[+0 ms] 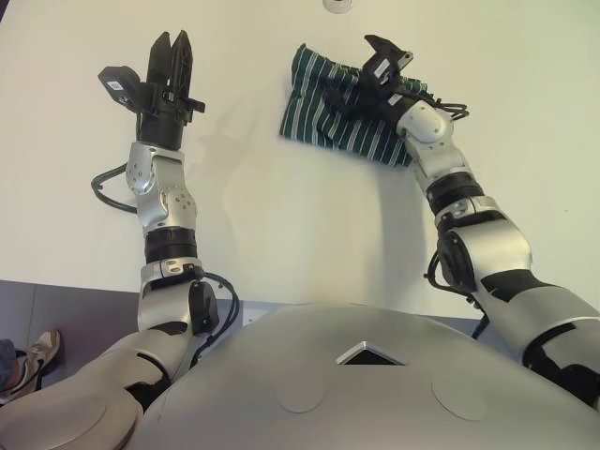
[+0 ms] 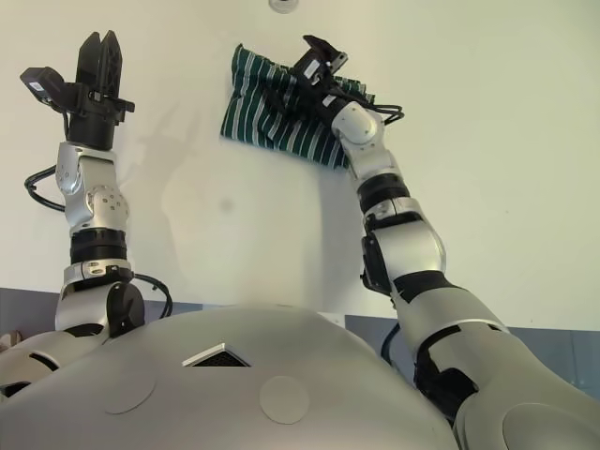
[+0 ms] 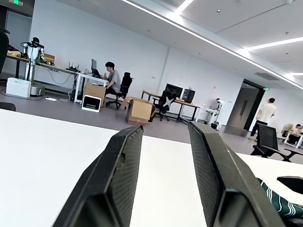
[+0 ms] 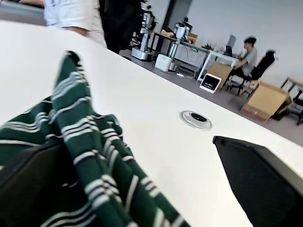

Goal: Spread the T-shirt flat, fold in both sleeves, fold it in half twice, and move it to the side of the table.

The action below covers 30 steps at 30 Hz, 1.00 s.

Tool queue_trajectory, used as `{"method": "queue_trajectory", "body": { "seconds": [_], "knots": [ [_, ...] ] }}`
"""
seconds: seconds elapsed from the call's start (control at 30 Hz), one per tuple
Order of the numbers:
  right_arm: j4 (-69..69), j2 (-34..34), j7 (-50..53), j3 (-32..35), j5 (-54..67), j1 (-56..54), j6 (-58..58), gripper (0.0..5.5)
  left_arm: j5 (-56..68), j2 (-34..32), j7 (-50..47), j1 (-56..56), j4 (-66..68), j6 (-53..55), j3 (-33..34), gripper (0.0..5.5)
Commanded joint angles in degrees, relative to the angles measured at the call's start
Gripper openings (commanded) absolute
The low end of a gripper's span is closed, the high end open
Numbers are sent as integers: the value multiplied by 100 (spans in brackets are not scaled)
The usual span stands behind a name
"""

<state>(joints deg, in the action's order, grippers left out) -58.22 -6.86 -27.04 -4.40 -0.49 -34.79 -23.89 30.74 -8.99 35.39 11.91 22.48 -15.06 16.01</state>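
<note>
T-shirt (image 1: 317, 120): we see the green striped cloth lying as a compact folded bundle on the far part of the tabletop (image 1: 281, 216), toward our right, near a round cable port (image 4: 195, 119).
Right pincer (image 1: 339, 97): it sits at the far-right part of the bundle with its fingers spread wide. In the wrist view a fold of cloth lies against one finger, and we cannot tell whether it is hooked over it.
Left pincer (image 1: 174, 45): it hangs above bare tabletop well apart from the shirt, its fingers only slightly parted and holding nothing.
Stage: we judge the folding done, with only the shift to the side left to finish.
Risk, snagging: if cloth is caught on that finger, we think lifting the arm could drag a layer up and undo the fold.
Risk, sliding: pushing from one corner alone could twist or bunch the bundle, since nothing steadies its left edge.
Risk, overshoot: a hard shove sideways could carry the bundle too far.
</note>
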Motion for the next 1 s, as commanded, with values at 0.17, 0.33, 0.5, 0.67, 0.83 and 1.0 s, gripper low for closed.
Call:
{"method": "queue_trajectory", "body": {
  "seconds": [0.17, 0.33, 0.5, 0.67, 0.83, 1.0],
  "knots": [
    [-587, 29, -359, 1359, 1380, -646, 1225, 539, -87, 37, 14, 23, 93, -15, 1, 176],
    [-1211, -273, 495, 2000, 1638, -854, 1726, 539, -76, 31, 23, 36, 152, -27, 22, 176],
    [-1181, -427, 745, 1761, 1106, -731, 985, 539, -108, 55, -1, 80, 185, -60, 0, 176],
    [-359, -299, 240, 1649, 1041, -598, -494, 539, -153, 80, -12, 139, 242, -98, -9, 176],
    [444, -718, 1586, 60, -1736, 79, -2763, 539, -230, 119, -14, 151, 246, -149, -13, 176],
    [-93, -650, 1276, -85, -1581, 94, -2104, 539, -22, 163, 27, 171, 148, 91, 65, 176]
  ]
}}
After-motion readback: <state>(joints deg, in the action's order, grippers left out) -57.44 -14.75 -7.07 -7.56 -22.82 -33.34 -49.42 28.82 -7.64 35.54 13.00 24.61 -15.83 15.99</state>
